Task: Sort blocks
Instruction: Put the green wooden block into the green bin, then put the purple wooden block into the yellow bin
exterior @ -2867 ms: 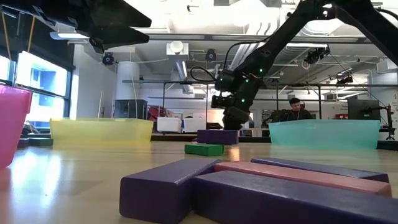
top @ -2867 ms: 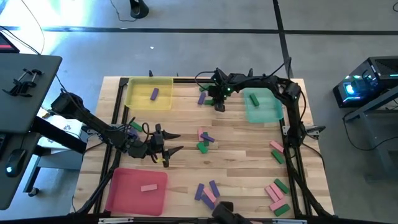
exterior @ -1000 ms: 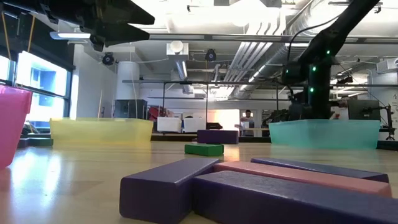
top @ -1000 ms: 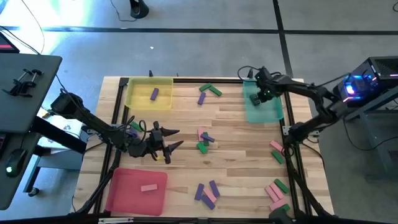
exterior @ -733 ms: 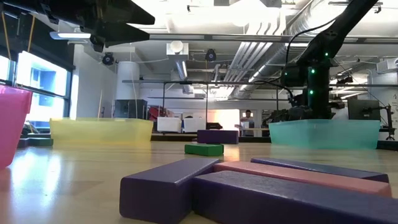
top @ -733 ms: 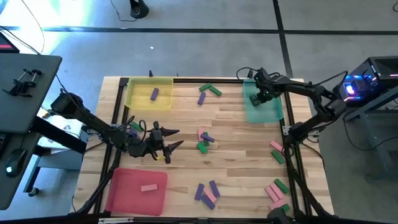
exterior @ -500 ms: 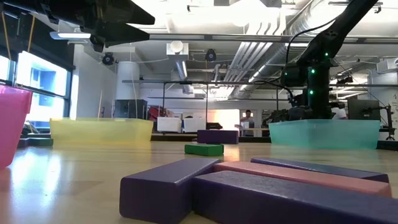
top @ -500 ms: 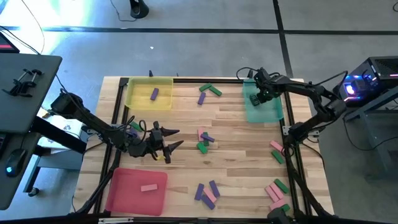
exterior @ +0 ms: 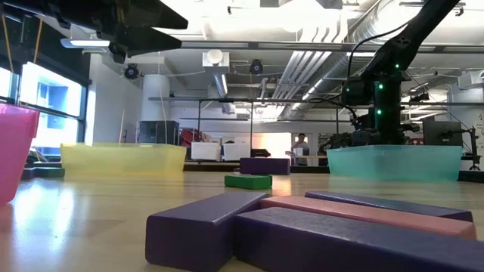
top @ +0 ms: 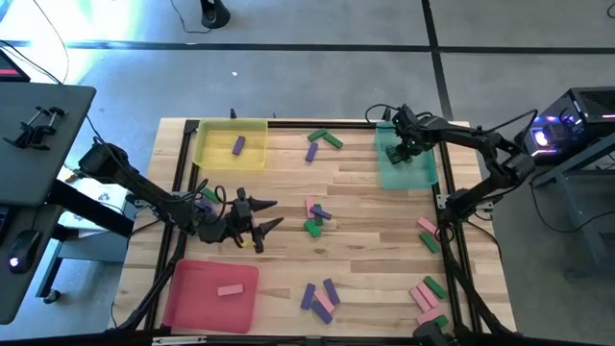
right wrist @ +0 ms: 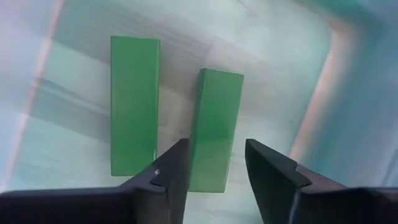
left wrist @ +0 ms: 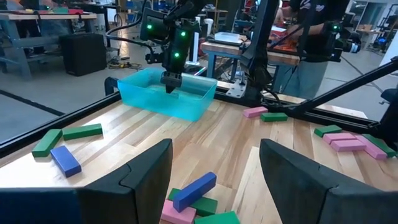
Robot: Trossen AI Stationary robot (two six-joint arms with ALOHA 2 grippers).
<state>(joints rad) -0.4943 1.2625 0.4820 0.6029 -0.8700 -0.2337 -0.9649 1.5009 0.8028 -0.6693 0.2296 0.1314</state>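
Over the teal tray at the far right of the table, the right claw hangs low inside the tray's walls, its fingers parted around the near end of a green block that lies flat on the tray floor; I cannot tell whether the fingers touch it. A second green block lies just beside the first, roughly parallel to it, also on the tray floor. The left claw waits above the left middle of the table, between the yellow tray and the pink tray, with its fingers spread wide and nothing between them. The other blocks are scattered: a purple one lies in the yellow tray, a pink one in the pink tray, two green blocks and a purple one on the far side of the table between the yellow and teal trays, a small mixed heap near the centre, a purple and pink group by the near edge, and pink and green blocks along the right side. In the left wrist view a person stands beyond the table's far edge.
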